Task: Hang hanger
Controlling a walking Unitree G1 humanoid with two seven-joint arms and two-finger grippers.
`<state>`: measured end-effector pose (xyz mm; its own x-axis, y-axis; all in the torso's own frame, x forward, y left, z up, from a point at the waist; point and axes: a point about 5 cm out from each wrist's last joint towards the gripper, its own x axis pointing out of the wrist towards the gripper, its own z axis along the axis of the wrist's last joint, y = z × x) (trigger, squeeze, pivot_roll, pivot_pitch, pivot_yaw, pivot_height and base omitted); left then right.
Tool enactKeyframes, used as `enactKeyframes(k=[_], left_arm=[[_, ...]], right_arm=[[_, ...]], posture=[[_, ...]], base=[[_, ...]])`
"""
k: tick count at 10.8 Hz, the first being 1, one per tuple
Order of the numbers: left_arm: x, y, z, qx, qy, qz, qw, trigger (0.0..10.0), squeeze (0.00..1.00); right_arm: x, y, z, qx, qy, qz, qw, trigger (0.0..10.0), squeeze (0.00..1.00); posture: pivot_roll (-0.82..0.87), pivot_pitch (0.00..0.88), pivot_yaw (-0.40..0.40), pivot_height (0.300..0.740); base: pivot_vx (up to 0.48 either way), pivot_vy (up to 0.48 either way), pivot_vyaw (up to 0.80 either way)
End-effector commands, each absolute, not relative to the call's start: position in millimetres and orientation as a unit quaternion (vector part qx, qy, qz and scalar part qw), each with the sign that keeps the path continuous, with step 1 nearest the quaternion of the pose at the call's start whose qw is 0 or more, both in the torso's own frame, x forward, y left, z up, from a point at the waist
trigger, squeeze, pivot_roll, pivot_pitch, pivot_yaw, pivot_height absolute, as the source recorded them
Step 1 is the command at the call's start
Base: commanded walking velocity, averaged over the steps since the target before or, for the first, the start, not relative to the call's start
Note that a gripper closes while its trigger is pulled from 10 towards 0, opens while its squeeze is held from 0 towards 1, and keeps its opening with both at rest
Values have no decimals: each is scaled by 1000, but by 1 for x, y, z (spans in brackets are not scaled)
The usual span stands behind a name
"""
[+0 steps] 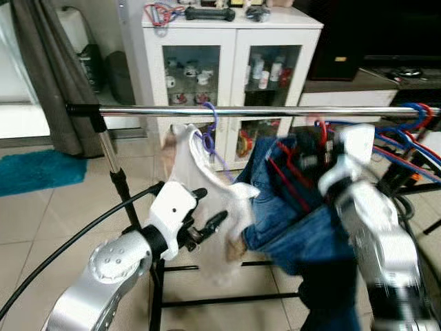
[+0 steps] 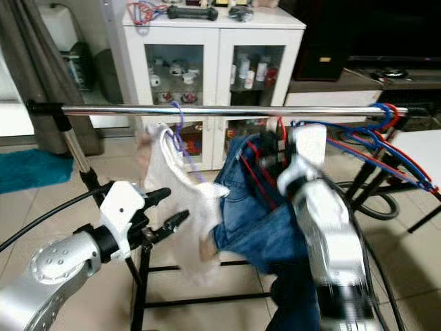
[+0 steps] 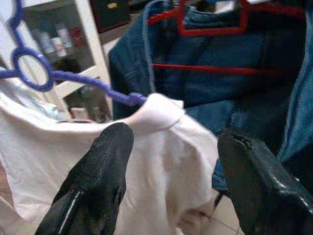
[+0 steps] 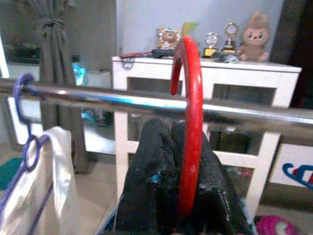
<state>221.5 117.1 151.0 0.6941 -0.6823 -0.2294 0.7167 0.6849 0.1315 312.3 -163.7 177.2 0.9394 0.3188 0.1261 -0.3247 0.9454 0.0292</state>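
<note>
A chrome rail (image 1: 275, 110) runs across in front of me. A purple hanger (image 1: 209, 127) with a white garment (image 1: 200, 186) hangs on its left part. My left gripper (image 1: 210, 207) stands open just in front of that white garment (image 3: 161, 161), touching nothing. My right gripper (image 4: 176, 196) is shut on the neck of a red hanger (image 4: 190, 122) that carries a blue denim garment (image 1: 289, 221). The red hook rises in front of the rail (image 4: 98, 100) and curves above it; I cannot tell whether it rests on the rail.
Several empty blue and red hangers (image 1: 413, 117) hang at the rail's right end. A white glass-door cabinet (image 1: 227, 41) stands behind the rack. The rack's left post (image 1: 117, 172) and base bars are below my left arm. A teal rug (image 1: 34, 172) lies far left.
</note>
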Motion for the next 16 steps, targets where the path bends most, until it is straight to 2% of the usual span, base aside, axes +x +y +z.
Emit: enactKeyframes(k=[1, 2, 4, 7, 11, 12, 15, 16], left_arm=[[221, 116, 156, 112, 78, -392, 910, 10000, 408], [225, 114, 162, 103, 74, -401, 907, 10000, 0], [226, 109, 170, 94, 68, -433, 894, 10000, 0], [227, 100, 180, 88, 58, -460, 882, 10000, 0], [226, 97, 178, 90, 68, -465, 878, 10000, 0], [227, 98, 179, 88, 68, -464, 879, 10000, 0], [229, 97, 180, 76, 65, -462, 881, 10000, 0], [231, 99, 178, 64, 73, -448, 889, 10000, 0]], right_arm=[[318, -169, 180, 23, -57, 141, 988, 10000, 0], [336, -166, 190, 33, -64, 132, 989, 10000, 0], [358, -159, 185, -3, -7, 122, 993, 10000, 0], [383, -157, 174, -16, 49, 100, 994, 10000, 0], [392, -152, 166, -25, 76, 122, 989, 10000, 0], [390, -152, 163, -17, 77, 124, 989, 10000, 1000], [376, -162, 179, -1, 26, 137, 990, 10000, 1000], [361, -167, 193, 14, -2, 157, 988, 10000, 1000]], posture=[[161, 0, -34, 740], [151, 0, -36, 740], [147, 0, -44, 740], [142, 0, -50, 740], [144, 0, -62, 740], [143, 0, -60, 740], [137, 0, -44, 740], [126, 0, -27, 740]], base=[[0, 0, 0], [0, 0, 0], [0, 0, 0], [0, 0, 0], [0, 0, 0], [0, 0, 0], [0, 0, 0], [0, 0, 0]])
